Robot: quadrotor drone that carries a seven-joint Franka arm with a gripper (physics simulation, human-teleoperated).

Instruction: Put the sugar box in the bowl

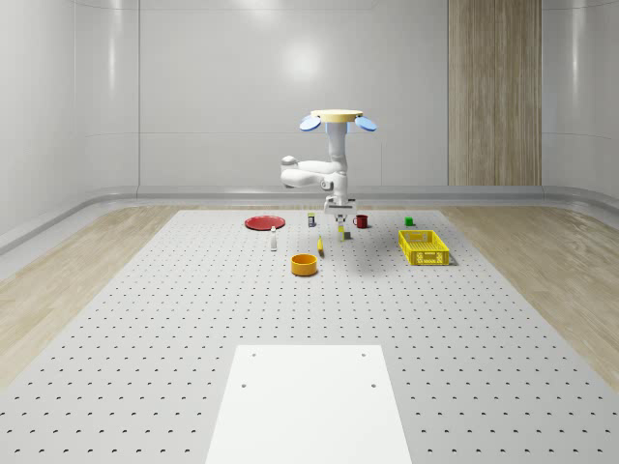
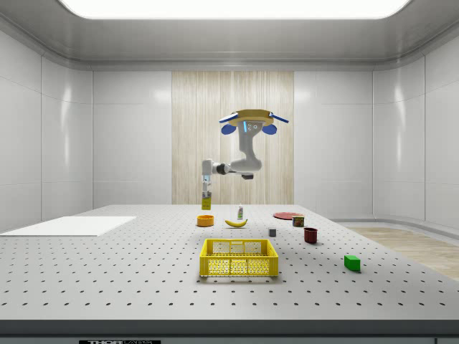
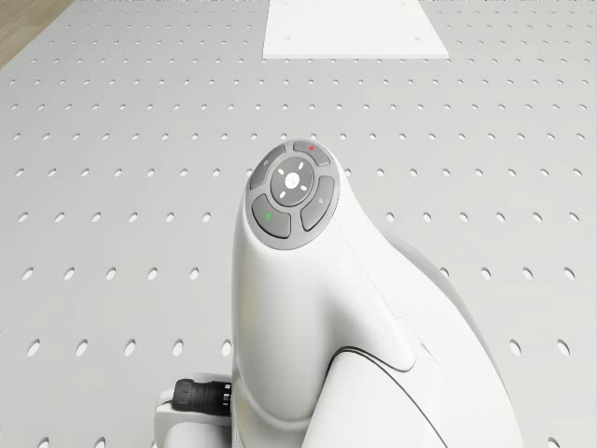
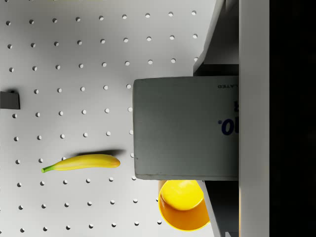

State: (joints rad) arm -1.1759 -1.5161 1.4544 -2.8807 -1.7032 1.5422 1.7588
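Observation:
The drone (image 1: 337,120) hovers over the far middle of the perforated table (image 1: 145,319), with its arm hanging down. My gripper (image 1: 338,209) is shut on the sugar box (image 1: 340,232), which hangs upright in the air. In the side view the sugar box (image 2: 206,200) under the gripper (image 2: 206,180) hangs just above the orange bowl (image 2: 205,221). The wrist view shows the box's grey end (image 4: 185,128) between the fingers (image 4: 217,44), and the bowl (image 4: 182,212) lies partly hidden past the box's edge. The bowl (image 1: 305,264) stands upright on the table.
A banana (image 1: 320,245) lies beside the bowl. A small bottle (image 1: 274,242), red plate (image 1: 264,222), can (image 1: 310,219), red mug (image 1: 361,220), green block (image 1: 409,221) and yellow basket (image 1: 424,246) stand around. A white panel (image 1: 309,406) covers the near end.

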